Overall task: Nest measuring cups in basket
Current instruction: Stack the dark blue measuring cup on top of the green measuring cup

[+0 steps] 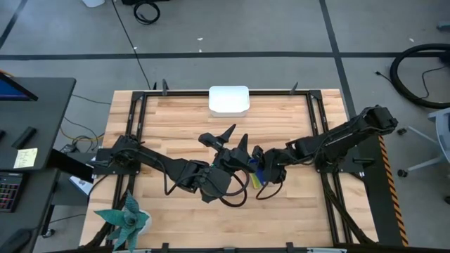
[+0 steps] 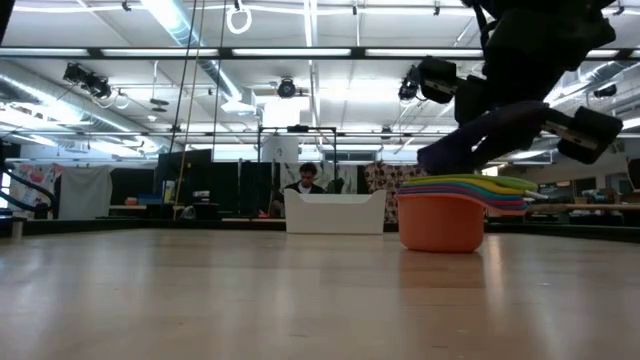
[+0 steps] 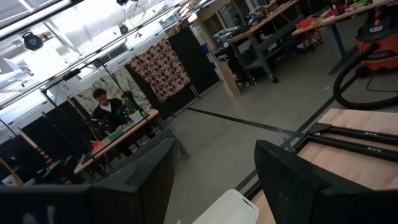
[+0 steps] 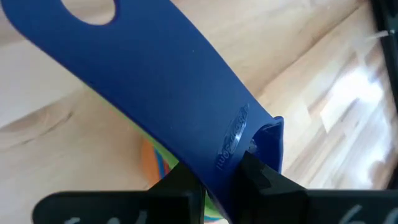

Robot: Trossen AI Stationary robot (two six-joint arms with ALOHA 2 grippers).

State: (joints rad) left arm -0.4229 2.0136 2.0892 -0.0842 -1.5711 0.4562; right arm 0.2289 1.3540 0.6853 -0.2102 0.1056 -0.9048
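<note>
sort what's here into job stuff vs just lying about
Job:
- cup stack, nested on the table
- blue cup, handle pinched by right gripper
- basket, at the far edge
- left gripper, open, raised mid-table

Lying about:
- teal plant
- monitor
- sticky note

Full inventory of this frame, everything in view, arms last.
measuring cups: one nested stack, orange outermost, yellow, green, red rims showing, mid-table, outside the basket
dark blue cup: one, handle pinched by the right gripper, over the stack
basket: one, white, far table edge, centre
plant: one, teal leaves, near-left corner
yellow note: one, on the side desk left
person: one, in the room beyond
left gripper: open, raised mid-table
right gripper: shut on the blue handle
</note>
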